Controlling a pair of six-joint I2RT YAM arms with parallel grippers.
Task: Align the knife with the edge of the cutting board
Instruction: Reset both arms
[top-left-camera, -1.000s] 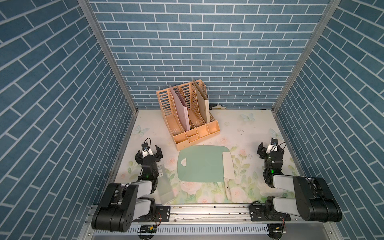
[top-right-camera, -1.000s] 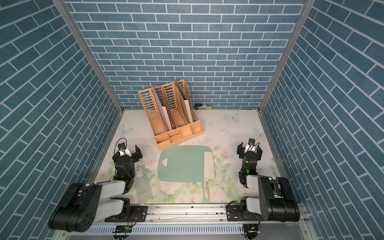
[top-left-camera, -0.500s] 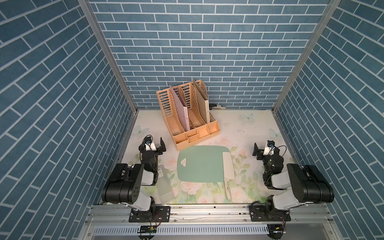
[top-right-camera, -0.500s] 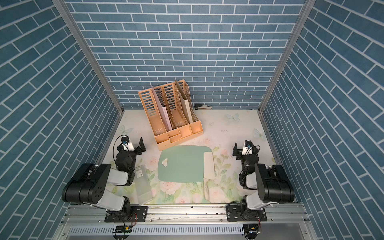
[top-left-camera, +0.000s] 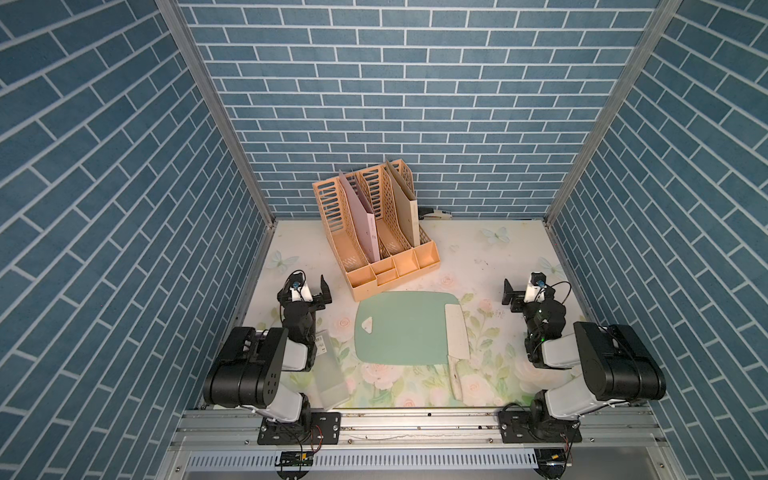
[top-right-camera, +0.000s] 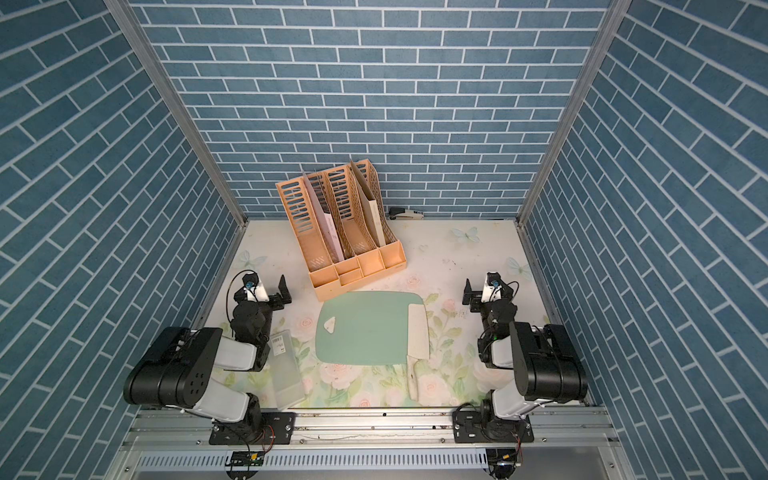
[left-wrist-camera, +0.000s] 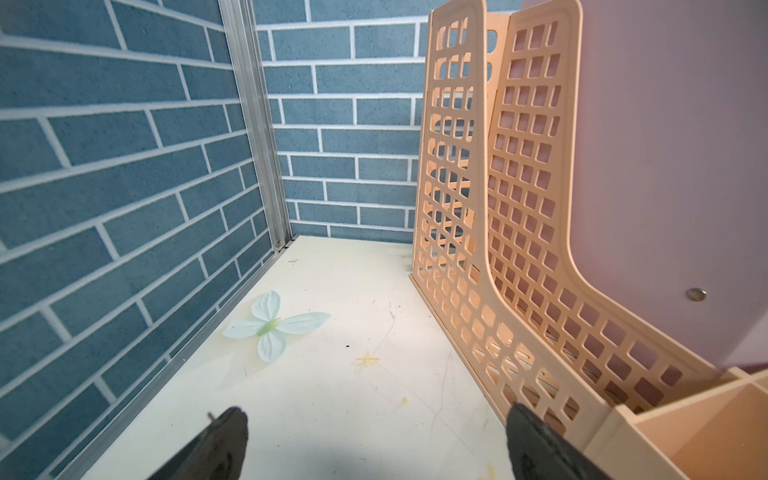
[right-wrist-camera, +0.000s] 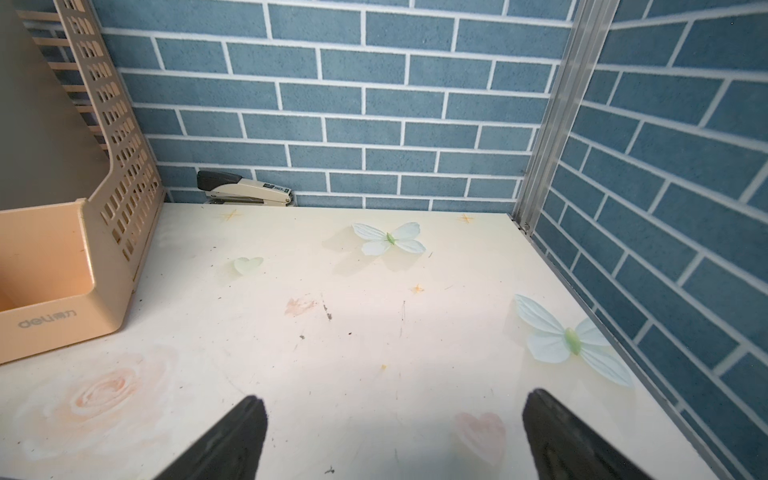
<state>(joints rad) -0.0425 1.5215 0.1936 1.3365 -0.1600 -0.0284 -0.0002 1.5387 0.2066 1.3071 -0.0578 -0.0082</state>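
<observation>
The pale green cutting board (top-left-camera: 401, 332) lies flat in the middle of the table, seen in both top views. The cream knife (top-left-camera: 457, 332) lies with its blade on the board, along the right short edge. Its handle (top-right-camera: 413, 380) sticks out over the table toward the front. My left gripper (top-left-camera: 305, 289) hovers left of the board, open and empty, facing the back wall. My right gripper (top-left-camera: 528, 290) stands right of the board, open and empty too. Both wrist views show only bare table between the left gripper's (left-wrist-camera: 376, 415) and the right gripper's (right-wrist-camera: 395, 399) fingers. Board and knife are out of both wrist views.
An orange file rack (top-left-camera: 374, 237) with folders stands just behind the board, close to my left gripper's finger (left-wrist-camera: 528, 436). A translucent box (top-left-camera: 330, 370) with a barcode label lies by the left arm. A stapler (right-wrist-camera: 245, 191) sits against the back wall.
Both arms have lifted their elbows, and the grippers have shifted slightly toward the back wall. Knife and board have not moved.
</observation>
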